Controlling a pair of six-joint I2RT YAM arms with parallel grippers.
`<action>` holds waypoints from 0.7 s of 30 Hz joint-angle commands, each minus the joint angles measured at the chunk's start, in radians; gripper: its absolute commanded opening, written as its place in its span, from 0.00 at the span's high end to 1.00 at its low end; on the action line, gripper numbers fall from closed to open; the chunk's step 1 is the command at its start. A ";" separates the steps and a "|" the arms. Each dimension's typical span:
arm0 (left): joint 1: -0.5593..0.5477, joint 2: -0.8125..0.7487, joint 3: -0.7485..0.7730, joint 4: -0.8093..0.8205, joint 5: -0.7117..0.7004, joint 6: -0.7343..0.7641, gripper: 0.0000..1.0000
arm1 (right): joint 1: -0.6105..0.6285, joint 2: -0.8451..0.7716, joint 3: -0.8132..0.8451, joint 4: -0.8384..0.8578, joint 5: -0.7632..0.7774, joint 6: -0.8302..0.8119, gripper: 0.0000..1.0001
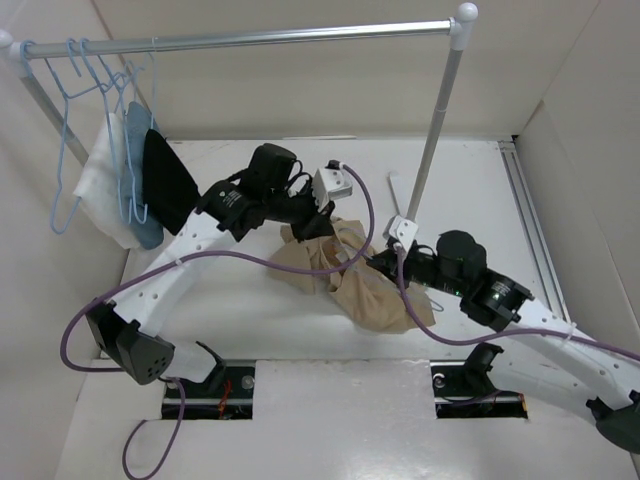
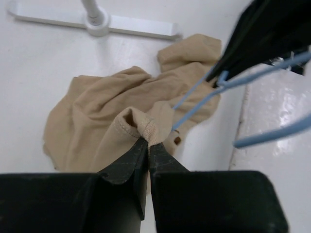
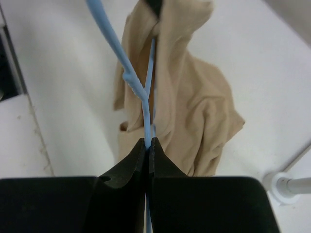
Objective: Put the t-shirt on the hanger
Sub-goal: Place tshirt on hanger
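The tan t-shirt lies crumpled on the white table between the two arms. My left gripper is shut on the ribbed neck edge of the t-shirt, lifting a fold of it. My right gripper is shut on the light-blue wire of the hanger, just below its twisted neck. The hanger runs from that gripper into the t-shirt, and its far end is hidden inside the cloth. In the top view the right gripper sits at the shirt's right side and the left gripper at its upper left.
A clothes rail spans the back, its upright post standing on a white foot just behind the shirt. At its left end hang several spare blue hangers with white, blue and black cloths. White walls enclose the table.
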 commanded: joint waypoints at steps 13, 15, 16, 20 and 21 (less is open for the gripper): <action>-0.086 0.025 0.113 -0.085 0.170 0.102 0.61 | -0.002 0.069 -0.100 0.532 0.044 -0.011 1.00; -0.086 0.014 0.072 -0.125 0.106 0.184 0.40 | -0.002 0.050 -0.138 0.541 0.044 -0.011 1.00; -0.086 0.014 0.063 -0.138 0.083 0.209 0.35 | -0.002 0.027 -0.150 0.550 0.044 -0.011 1.00; -0.086 -0.072 0.044 -0.127 -0.017 0.269 0.09 | -0.002 -0.016 -0.210 0.572 0.053 -0.020 1.00; -0.072 -0.093 0.044 -0.127 -0.031 0.269 0.01 | -0.002 -0.016 -0.210 0.581 0.053 -0.020 1.00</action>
